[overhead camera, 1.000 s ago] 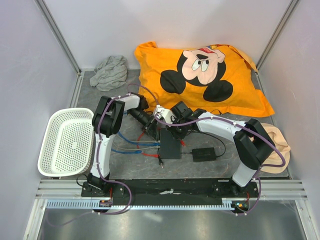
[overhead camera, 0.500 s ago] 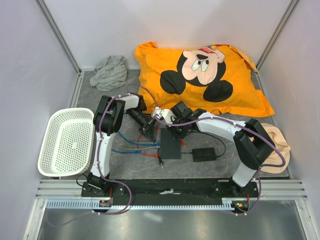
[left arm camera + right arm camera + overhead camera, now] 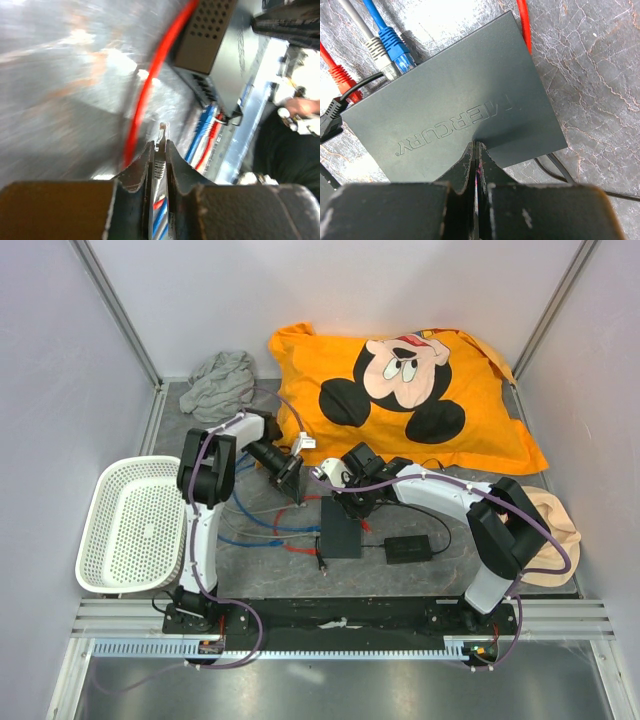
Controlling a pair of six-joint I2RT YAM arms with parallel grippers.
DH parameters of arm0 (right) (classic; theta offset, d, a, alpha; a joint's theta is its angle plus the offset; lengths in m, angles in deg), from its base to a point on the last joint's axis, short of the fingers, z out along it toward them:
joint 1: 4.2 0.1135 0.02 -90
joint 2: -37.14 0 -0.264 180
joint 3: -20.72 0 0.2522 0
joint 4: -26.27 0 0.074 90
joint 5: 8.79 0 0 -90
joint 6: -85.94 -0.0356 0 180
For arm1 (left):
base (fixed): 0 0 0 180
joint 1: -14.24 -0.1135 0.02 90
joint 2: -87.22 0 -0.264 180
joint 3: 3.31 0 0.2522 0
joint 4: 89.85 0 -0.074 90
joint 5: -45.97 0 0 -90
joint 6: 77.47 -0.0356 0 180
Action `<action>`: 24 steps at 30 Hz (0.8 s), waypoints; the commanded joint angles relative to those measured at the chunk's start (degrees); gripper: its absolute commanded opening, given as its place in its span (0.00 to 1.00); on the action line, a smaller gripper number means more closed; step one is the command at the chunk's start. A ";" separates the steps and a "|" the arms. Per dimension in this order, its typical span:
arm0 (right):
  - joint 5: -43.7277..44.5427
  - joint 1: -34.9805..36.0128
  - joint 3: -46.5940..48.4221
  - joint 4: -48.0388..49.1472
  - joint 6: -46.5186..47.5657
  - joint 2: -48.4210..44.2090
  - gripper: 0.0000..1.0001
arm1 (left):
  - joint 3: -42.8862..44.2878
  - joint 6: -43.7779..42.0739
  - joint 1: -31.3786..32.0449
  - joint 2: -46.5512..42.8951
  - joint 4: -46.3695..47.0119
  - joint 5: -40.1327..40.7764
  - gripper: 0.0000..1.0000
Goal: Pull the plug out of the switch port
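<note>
1. Switch [image 3: 340,533]: flat black box, "MERCURY" on the lid. It lies on the grey tabletop [image 3: 250,560] between the two arms, w/ the power brick [image 3: 408,548] just beside it on the right.
2. R gripper [image 3: 476,146]: fingers pinched together w/ nothing between them. The tips appear to rest on the lid near the long edge opposite the sockets. Reads as a hold-down so the box doesn't slide.
3. L gripper [image 3: 159,146]: clamped tight on a network plug [image 3: 161,131]. The clear tip pokes out past the fingertips, free in the air and well apart from the port row [image 3: 205,92]. The cable inside the grip is grey.
4. Other leads seated along the socket edge: blue cable [image 3: 390,37], grey cable [image 3: 375,47], red cable [image 3: 337,72]; the black power lead [image 3: 332,117] lies unplugged.
5. Step in hand (my read): the pull itself looks done, since the plug is out and no part of it touches the switch. This is the carry-clear phase.
6. Next move calls for:
   - taking the plug a bit further off to the side, w/o dragging its cable across the seated leads;
   - lowering it to bare tabletop, then opening the L fingers;
   - keeping the R tips down until the cable goes slack, then lifting straight up off the lid.
7. Risk: a snag on the loose red/blue runs could tug the switch or unseat a neighbouring plug.
</note>
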 commanded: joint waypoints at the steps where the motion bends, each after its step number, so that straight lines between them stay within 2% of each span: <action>1: 4.27 -0.23 -1.45 -4.54 1.01 3.10 0.00 | 4.87 -0.83 -4.40 -3.58 -0.02 1.60 0.01; 5: 4.62 -0.14 -1.54 -4.45 1.10 2.93 0.00 | 6.20 -1.10 -7.65 -3.84 -1.08 0.81 0.01; 9: 4.97 -0.14 -1.98 -4.19 1.10 2.49 0.00 | 3.92 0.74 -11.25 -5.69 1.19 0.90 0.02; 13: 4.97 -0.23 -2.16 -4.01 1.10 2.31 0.00 | -2.32 10.47 -13.55 -9.64 14.25 5.97 0.01; 17: 4.80 -0.23 -2.07 -3.92 0.92 2.40 0.00 | -8.12 16.65 -14.16 -12.98 23.15 10.91 0.02; 24: 4.97 -0.23 -2.51 -3.83 1.01 2.05 0.00 | -8.92 23.86 -14.78 -15.71 30.47 16.10 0.02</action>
